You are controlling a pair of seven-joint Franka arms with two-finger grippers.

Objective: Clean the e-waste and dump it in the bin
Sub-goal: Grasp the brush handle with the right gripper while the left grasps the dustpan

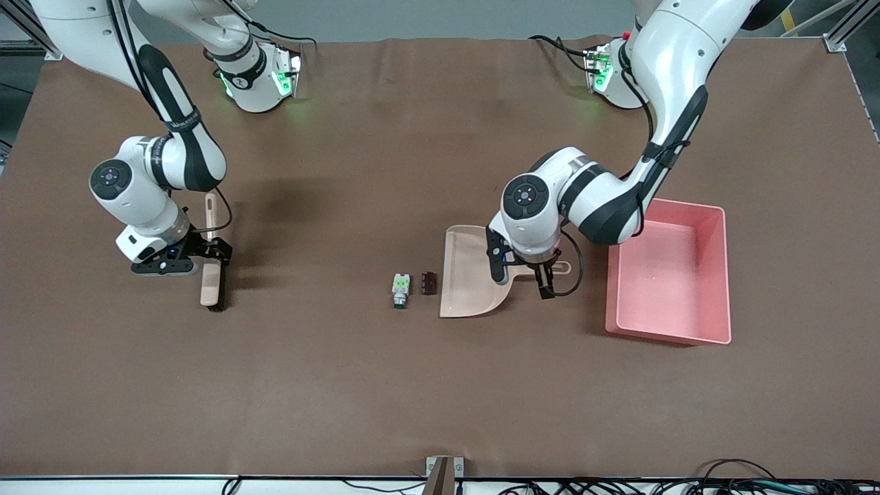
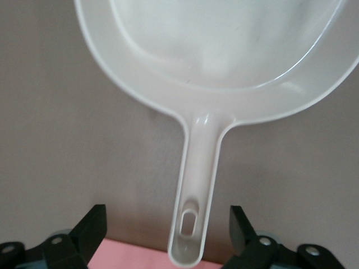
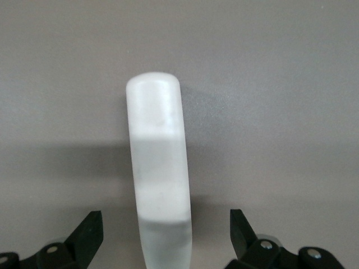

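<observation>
Left gripper [image 1: 526, 275] over the dustpan [image 1: 471, 275] handle, jaws spread, 1 finger [image 2: 92, 227] on each side of the handle, not touching it.

Right gripper [image 1: 206, 256] over the brush [image 1: 212, 265] at the right arm's end of the table, jaws spread, handle between them, no contact seen.

2 e-waste parts lie on the table just beside the dustpan's open edge: dark block [image 1: 429, 282] closest to it, white-green part [image 1: 401, 289] next.

Pink bin [image 1: 670, 275] sits toward the left arm's end, near the dustpan handle.
</observation>
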